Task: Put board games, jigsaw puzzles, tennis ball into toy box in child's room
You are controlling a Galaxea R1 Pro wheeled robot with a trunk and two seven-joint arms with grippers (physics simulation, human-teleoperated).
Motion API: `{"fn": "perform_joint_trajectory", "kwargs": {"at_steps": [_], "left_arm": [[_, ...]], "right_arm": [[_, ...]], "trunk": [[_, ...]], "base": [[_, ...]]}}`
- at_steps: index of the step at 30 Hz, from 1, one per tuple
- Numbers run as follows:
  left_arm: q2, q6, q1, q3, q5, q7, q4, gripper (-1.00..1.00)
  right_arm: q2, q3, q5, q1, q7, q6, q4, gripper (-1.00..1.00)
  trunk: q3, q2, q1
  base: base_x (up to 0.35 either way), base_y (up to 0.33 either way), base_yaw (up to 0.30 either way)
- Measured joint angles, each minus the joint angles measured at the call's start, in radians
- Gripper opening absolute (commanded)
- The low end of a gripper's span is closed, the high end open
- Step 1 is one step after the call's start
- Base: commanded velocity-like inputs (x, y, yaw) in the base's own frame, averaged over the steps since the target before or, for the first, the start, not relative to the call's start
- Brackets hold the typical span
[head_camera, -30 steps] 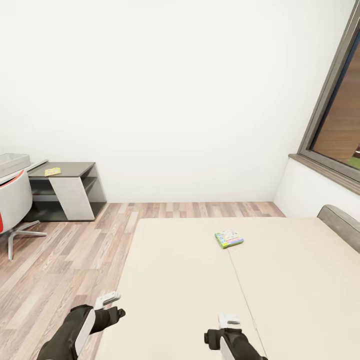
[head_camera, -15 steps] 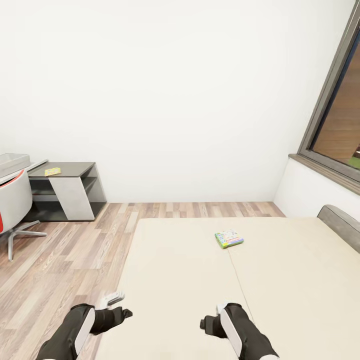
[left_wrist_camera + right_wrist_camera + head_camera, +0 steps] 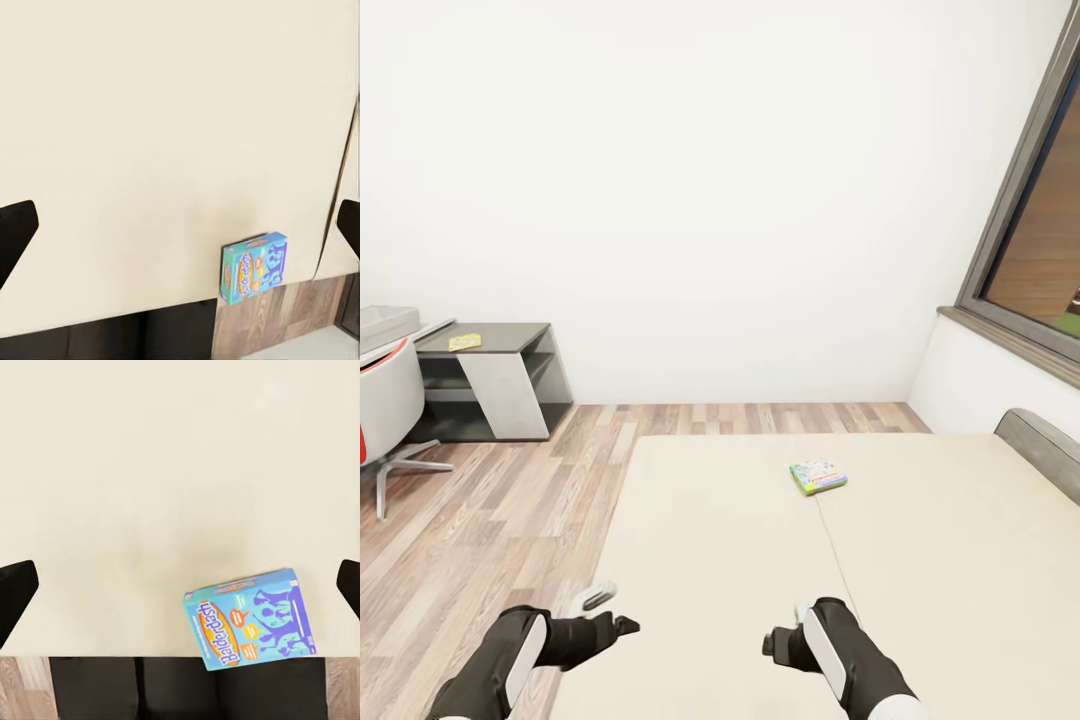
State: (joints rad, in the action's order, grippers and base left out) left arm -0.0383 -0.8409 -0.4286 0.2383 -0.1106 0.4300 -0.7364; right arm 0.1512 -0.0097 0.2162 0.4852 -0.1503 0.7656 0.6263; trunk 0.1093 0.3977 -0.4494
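Board games first: the flat light blue "Balderdash" box (image 3: 251,619) is lying flat on the plain beige mattress of the bed (image 3: 740,560), right at its near edge, and in your right wrist view it sits between the two dark fingertips but well short of them. From the left wrist view the same box looks smaller and off toward the mattress corner, so you'd guess the right arm is the better one for this pick. The second game, the green-edged box with a white colourful cover (image 3: 818,477), is further up the bed near the middle seam, well apart from both arms.

Your left gripper (image 3: 595,600) hovers above the mattress, and so does the right gripper. Both look spread wide, fingertips at opposite borders of each wrist view, nothing held and nothing touched.

Over by the wall there's a small yellowish flat thing (image 3: 464,343) on the low dark grey desk (image 3: 510,385), too small to identify
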Motion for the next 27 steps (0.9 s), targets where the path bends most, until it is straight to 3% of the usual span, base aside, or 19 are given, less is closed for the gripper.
{"fn": "perform_joint_trajectory", "kwargs": {"at_steps": [13, 27], "left_arm": [[0.011, -0.006, -0.006, -0.006, 0.003, 0.004, 0.001, 1.00], [0.005, -0.007, -0.008, -0.005, 0.002, 0.006, 0.001, 1.00]], "right_arm": [[-0.036, -0.010, -0.003, 0.009, -0.002, 0.019, -0.001, 1.00], [-0.037, -0.012, -0.004, 0.014, -0.006, 0.021, -0.005, 1.00]], "trunk": [[0.012, 0.000, 0.000], [0.014, 0.000, 0.000]], "base": [[0.000, 0.000, 0.000], [0.000, 0.000, 0.000]]}}
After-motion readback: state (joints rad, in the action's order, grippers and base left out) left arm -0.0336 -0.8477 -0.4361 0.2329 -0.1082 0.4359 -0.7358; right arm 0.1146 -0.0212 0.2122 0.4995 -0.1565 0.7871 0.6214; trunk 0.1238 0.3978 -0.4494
